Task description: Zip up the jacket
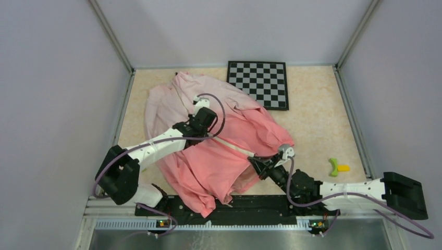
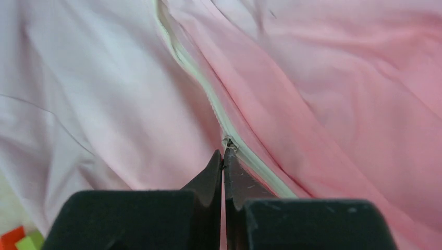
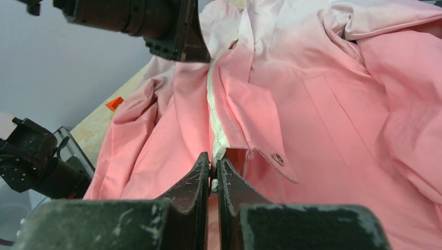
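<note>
Two pinches on one zipper (image 1: 234,147) — the left one to the near-left of the checkerboard (image 1: 258,83), the right one straight in front of it, on the jacket (image 1: 208,172), spread with its pale collar beside the checkerboard's left edge and its coral hem farthest from it, by the arm bases. Right gripper (image 3: 213,167) pressed together on the zipper's bottom end at the hem, anchoring. Left gripper (image 2: 224,156) the closer one to the checkerboard, tips clamped on what looks like the small metal slider (image 2: 228,141), partway up the front. Long axis of the white tape: straight from one pinch to the other, then on past the left tips toward the collar. Teeth seemingly meshed between the pinches, apparently unjoined beyond. Next pull likely along that line, away from the right gripper — sideways drift liable to jam the teeth or bunch the thin fabric.
</note>
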